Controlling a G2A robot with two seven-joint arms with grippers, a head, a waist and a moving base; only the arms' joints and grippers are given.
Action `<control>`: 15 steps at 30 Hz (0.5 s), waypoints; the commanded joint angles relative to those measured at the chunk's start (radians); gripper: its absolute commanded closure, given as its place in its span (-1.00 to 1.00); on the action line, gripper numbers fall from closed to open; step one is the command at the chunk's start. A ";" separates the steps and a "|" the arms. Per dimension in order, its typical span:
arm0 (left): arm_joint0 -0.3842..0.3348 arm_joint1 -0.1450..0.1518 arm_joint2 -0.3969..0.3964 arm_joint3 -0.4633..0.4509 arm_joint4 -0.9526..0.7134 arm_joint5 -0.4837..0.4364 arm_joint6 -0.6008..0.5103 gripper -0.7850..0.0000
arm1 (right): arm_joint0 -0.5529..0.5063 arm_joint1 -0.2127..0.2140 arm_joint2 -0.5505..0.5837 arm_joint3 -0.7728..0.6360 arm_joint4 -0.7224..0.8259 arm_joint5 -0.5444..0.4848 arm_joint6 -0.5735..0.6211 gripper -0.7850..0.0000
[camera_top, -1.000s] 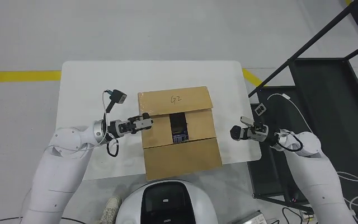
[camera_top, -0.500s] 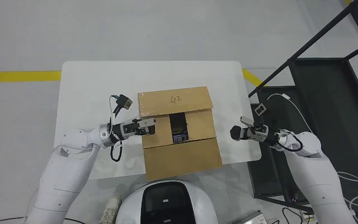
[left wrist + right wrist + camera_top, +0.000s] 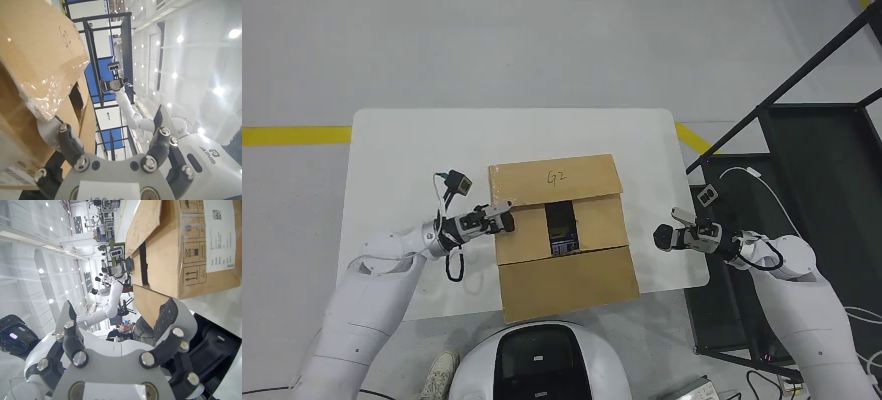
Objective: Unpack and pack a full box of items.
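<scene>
Cardboard – the cardboard box point(image 3: 562, 270) sits mid-way across the white table point(image 3: 402, 150), towards its 6 o'clock edge, with the far flap point(image 3: 554, 180) folded over at 12 o'clock and the near flap point(image 3: 567, 283) at 6. Between them the two side flaps point(image 3: 522, 235) leave a narrow slot point(image 3: 562, 228) running 12 to 6, with dark items showing inside. The left gripper point(image 3: 504, 221) is at the box's 9 o'clock edge with the box at its 3 o'clock. Its jaws stand apart, holding nothing, and one fingertip point(image 3: 54, 128) seems to touch the taped corner of the far flap. The right gripper point(image 3: 666, 237), jaws likewise spread and empty, hangs near the table's 3 o'clock edge, clear of the box, which lies at its 9 o'clock. A black rack point(image 3: 802, 200) stands just behind it. The left arm is plainly the nearer, so opening a flap likely falls to it – the overlapping far flap may block the side flap beneath.
</scene>
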 commanded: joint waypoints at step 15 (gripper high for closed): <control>-0.220 -0.038 0.030 0.160 -0.200 -0.011 -0.054 -1.00 | 0.000 0.000 0.000 0.000 0.000 0.000 0.000 -1.00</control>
